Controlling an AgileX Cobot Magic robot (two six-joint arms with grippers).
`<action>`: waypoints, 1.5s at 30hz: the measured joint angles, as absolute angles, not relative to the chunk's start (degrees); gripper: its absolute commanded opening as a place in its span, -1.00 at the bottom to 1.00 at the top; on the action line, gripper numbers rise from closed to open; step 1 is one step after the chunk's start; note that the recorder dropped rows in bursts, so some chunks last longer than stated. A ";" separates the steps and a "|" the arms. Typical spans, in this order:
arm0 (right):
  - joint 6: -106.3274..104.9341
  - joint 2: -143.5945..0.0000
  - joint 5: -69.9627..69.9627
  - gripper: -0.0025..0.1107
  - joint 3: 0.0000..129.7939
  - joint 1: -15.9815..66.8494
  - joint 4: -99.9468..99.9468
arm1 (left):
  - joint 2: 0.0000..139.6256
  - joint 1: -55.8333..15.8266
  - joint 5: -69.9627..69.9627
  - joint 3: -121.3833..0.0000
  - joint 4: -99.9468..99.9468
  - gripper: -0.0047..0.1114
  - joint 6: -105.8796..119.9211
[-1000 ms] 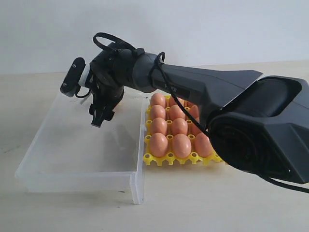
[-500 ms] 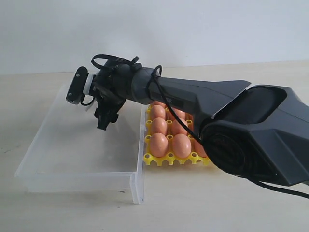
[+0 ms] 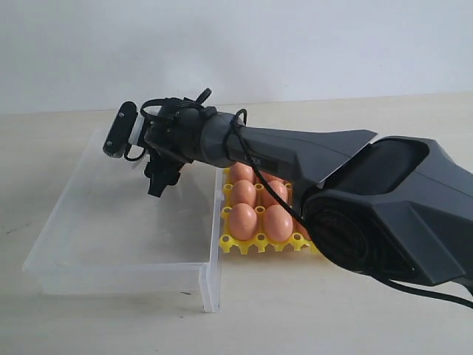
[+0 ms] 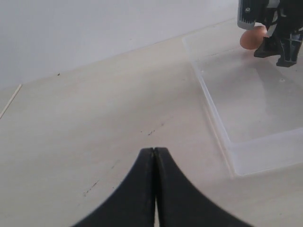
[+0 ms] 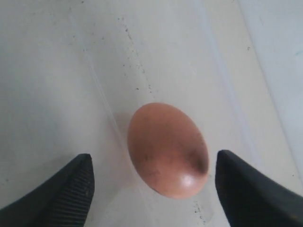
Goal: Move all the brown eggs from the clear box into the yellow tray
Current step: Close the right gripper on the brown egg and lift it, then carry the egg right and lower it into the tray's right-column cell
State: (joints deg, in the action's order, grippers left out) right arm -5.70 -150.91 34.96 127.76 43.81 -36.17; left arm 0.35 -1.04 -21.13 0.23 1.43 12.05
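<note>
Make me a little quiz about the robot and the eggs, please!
1. What colour is the tray beside the box?
2. True or false: the left jaws are open.
3. The egg between the open right jaws lies: A in the tray, B in the box, C on top of another egg.

Key: 1 yellow; 2 false, they are shut; 3 B.
</note>
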 measured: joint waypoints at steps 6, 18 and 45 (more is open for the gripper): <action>-4.98 -151.01 34.10 0.26 127.76 43.37 -38.05 | 0.35 -1.04 -22.41 0.23 1.43 -0.92 12.05; -4.30 -152.77 30.32 -0.08 127.98 42.86 -39.54 | 0.35 -1.04 -22.53 0.23 1.43 -0.92 12.05; -14.83 -137.18 32.12 -0.96 114.46 45.91 -6.42 | 0.35 -1.04 -22.53 0.23 1.43 -0.92 12.05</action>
State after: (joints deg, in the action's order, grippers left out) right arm -14.83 -137.18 32.12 114.46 45.91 -6.42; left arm 0.35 -1.04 -22.53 0.23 1.43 12.05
